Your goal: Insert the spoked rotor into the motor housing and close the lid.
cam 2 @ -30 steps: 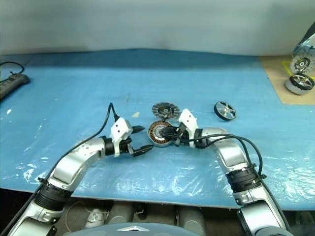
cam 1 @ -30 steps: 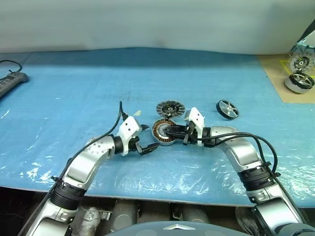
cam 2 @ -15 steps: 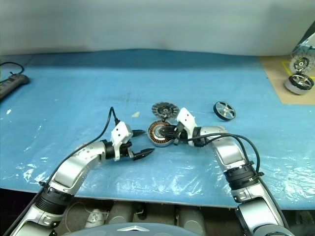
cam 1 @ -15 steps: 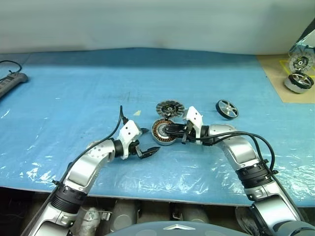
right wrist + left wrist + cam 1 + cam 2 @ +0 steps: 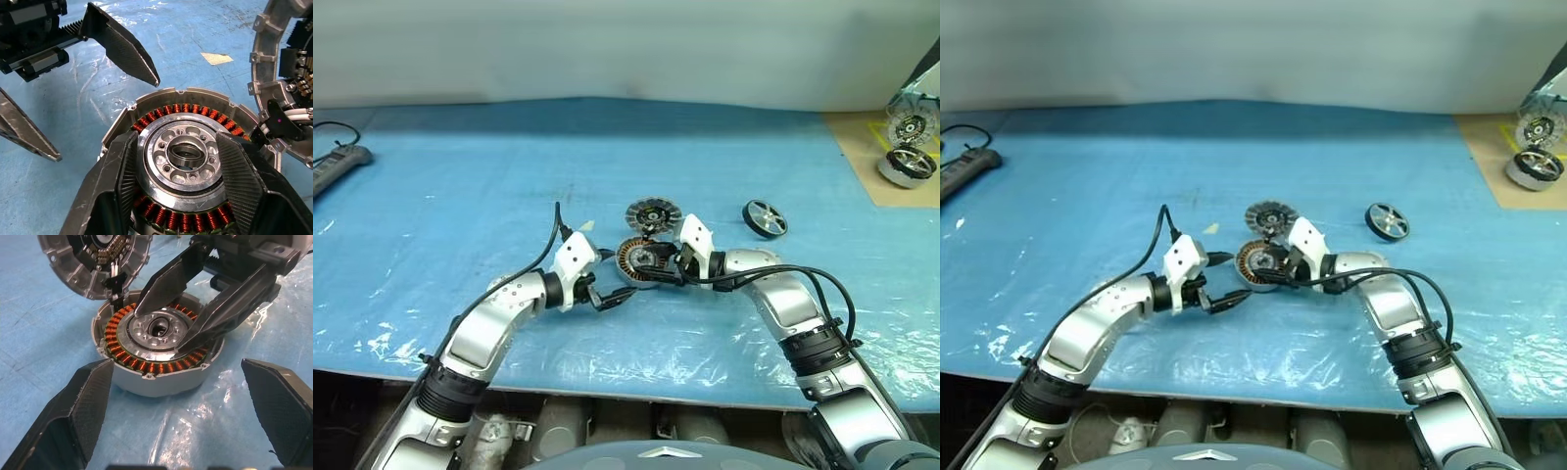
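- The left claw (image 5: 607, 279) hangs just above the blue table sheet (image 5: 460, 186) with its two black fingers (image 5: 83, 406) spread wide and nothing between them; its tips point at the motor housing (image 5: 636, 262) from just beside it, not touching.
- The right claw (image 5: 658, 266) reaches in from the housing's 3 o'clock side. Its fingers (image 5: 122, 171) are parted and lie over the copper ring, one on either side of the silver hub (image 5: 186, 154). Whether they press the hub or merely flank it cannot be told.
- The motor housing sits flat on the sheet near the table's middle: a pale metal shell, a ring of copper-brown windings, a silver hub with small holes and a dark central bore.
- Its lid (image 5: 651, 213) stands tipped up at the housing's 12 o'clock edge, joined by wires.
- The spoked rotor (image 5: 765, 217) lies well apart at about 2 o'clock from the housing: black rim, shiny spokes.
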You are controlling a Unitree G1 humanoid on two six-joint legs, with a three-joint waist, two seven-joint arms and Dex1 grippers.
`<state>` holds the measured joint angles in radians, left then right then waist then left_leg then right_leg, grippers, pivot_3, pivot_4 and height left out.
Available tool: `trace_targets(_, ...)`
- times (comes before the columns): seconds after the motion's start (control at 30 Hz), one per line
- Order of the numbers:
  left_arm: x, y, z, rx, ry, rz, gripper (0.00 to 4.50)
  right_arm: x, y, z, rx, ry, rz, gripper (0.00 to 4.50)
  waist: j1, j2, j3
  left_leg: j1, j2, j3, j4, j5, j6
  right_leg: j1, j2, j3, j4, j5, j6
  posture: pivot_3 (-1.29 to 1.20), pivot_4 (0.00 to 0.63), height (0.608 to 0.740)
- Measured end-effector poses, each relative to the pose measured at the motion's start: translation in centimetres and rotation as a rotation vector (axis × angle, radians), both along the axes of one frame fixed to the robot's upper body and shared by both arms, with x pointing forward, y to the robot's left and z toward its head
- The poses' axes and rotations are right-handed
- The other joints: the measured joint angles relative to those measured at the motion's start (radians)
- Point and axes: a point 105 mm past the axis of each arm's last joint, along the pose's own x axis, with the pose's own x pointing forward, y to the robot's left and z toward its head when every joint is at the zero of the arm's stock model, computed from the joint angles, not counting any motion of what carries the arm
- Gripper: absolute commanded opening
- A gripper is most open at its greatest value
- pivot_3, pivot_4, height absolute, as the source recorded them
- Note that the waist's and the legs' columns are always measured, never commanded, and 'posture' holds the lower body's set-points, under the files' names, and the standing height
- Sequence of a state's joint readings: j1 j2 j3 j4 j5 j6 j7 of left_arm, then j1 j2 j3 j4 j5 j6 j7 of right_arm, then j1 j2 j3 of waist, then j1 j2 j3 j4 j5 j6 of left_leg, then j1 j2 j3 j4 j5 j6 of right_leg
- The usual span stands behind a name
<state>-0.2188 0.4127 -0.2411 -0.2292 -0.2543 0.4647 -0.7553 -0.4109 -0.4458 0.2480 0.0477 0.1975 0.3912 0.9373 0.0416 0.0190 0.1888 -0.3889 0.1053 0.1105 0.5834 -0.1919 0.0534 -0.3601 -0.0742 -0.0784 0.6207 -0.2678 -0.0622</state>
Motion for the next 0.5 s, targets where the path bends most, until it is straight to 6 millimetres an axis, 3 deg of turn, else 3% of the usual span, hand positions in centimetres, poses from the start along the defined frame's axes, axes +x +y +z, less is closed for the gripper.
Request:
trace_targets(0.23,0.3,0.2,-0.4,-0.002,0.002,0.001,4.5,0.1,-0.3,0.3,0.024,0.012,-0.015,2.46,0.0,0.0,0.0,-0.001,0.0,0.0,0.0,0.0,0.0,-0.001,0.0,0.0,-0.001,0.0,0.0,0.0,0.15,0.74)
trace_targets(0.33,0.3,0.3,-0.5,0.0,0.009,-0.002,4.5,0.0,-0.5,1.0,0.053,0.026,-0.016,1.85,0.0,0.0,0.0,-0.003,0.0,0.0,-0.001,0.0,0.0,-0.003,0.0,0.0,-0.001,0.0,0.0,0.0,0.15,0.74)
trace_targets(0.5,0.5,0.2,0.4,-0.007,0.011,0.005,4.5,-0.2,-0.5,2.3,0.087,0.014,0.0,0.02,0.0,0.0,0.0,-0.004,0.0,0.0,-0.001,0.0,0.0,-0.004,0.0,0.0,-0.001,0.0,0.0,0.0,0.15,0.74)
